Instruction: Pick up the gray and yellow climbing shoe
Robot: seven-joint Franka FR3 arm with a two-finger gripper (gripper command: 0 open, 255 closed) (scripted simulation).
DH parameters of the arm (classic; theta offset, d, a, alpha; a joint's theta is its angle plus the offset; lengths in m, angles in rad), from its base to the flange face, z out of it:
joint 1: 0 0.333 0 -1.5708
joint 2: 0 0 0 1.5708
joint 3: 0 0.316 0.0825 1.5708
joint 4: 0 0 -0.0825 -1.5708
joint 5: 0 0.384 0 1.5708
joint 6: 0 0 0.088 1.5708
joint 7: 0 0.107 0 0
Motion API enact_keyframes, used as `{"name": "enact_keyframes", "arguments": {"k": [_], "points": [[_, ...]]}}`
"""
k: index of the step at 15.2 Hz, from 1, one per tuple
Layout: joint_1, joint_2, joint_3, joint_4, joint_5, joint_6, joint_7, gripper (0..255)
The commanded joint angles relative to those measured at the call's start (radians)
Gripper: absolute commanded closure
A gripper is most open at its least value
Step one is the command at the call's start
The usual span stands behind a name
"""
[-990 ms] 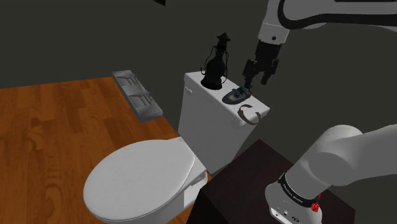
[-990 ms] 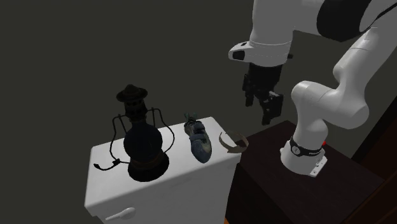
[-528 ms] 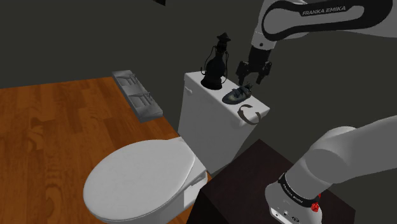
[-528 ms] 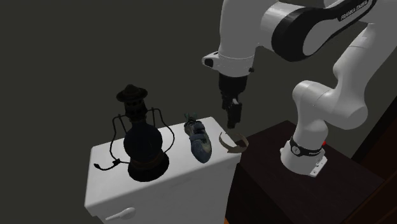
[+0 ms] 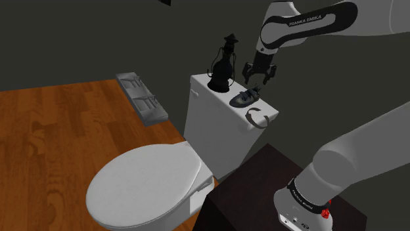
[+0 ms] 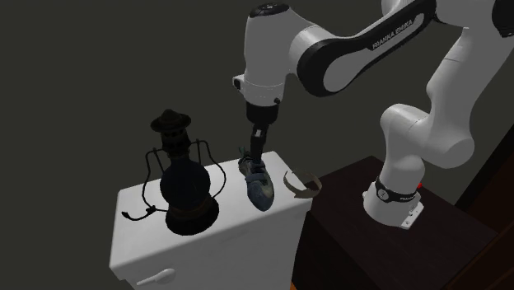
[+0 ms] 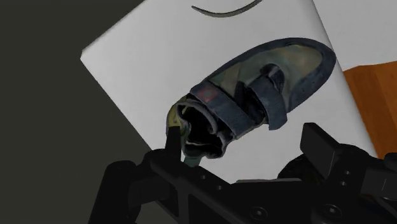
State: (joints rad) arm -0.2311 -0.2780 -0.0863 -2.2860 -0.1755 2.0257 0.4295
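Note:
The grey climbing shoe [image 5: 244, 98] [image 6: 260, 186] with dull yellow trim and two straps lies on the white toilet tank lid [image 5: 213, 86] [image 6: 239, 218]. My black gripper [image 5: 258, 81] [image 6: 255, 150] hangs open just above the shoe's heel end, near the wall. In the wrist view the shoe [image 7: 254, 95] lies ahead of my gripper [image 7: 245, 149], its heel opening close to one fingertip [image 7: 172, 141]. The other finger stands well apart. Nothing is clasped.
A black lantern [image 5: 223, 65] [image 6: 185, 189] stands on the tank beside the shoe. A curved dark band [image 5: 256, 118] [image 6: 301, 183] lies at the lid's near end. Below are the toilet seat [image 5: 144, 187], a grey tray [image 5: 141, 97] on the wood floor and the dark stand [image 5: 263, 190].
My gripper has swung from beside the tank to over the shoe's heel and come lower. It stays open. The shoe, lantern and band have not moved.

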Motion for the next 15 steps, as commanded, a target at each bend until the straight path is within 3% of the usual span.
{"name": "enact_keyframes", "arguments": {"k": [1, 4, 13, 14, 15], "points": [[-0.023, 0.053, -0.014, 0.022, -0.018, 0.046, 0.035, 0], [-0.054, 0.122, -0.036, 0.064, -0.04, 0.094, 0.082, 0], [-0.056, 0.164, -0.04, 0.003, -0.049, 0.196, 0.099, 0], [-0.056, 0.165, -0.04, 0.004, -0.049, 0.196, 0.099, 255], [-0.057, 0.165, -0.04, 0.004, -0.049, 0.197, 0.098, 255]]}}
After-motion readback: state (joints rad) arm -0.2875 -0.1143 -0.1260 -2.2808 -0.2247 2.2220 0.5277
